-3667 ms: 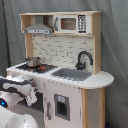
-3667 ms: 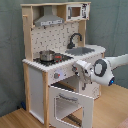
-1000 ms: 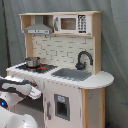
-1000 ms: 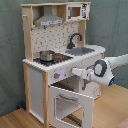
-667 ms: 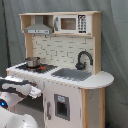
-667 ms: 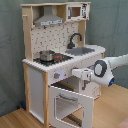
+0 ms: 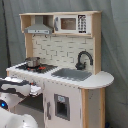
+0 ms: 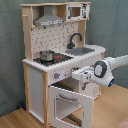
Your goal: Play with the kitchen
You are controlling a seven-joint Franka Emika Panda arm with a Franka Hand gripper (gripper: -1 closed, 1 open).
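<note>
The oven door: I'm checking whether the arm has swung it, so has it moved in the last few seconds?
No. The oven door hangs open at the same angle against the kitchen's side panel.

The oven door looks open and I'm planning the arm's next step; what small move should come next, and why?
Probably ease the gripper down toward the oven door. The door hangs open on the kitchen, and the gripper sits just above it by the front panel, so closing it seems the nearest play.

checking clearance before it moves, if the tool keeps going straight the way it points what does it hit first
Most likely the kitchen front panel just below the hob; the tool points there above the open oven door. Depth is unclear.
</note>
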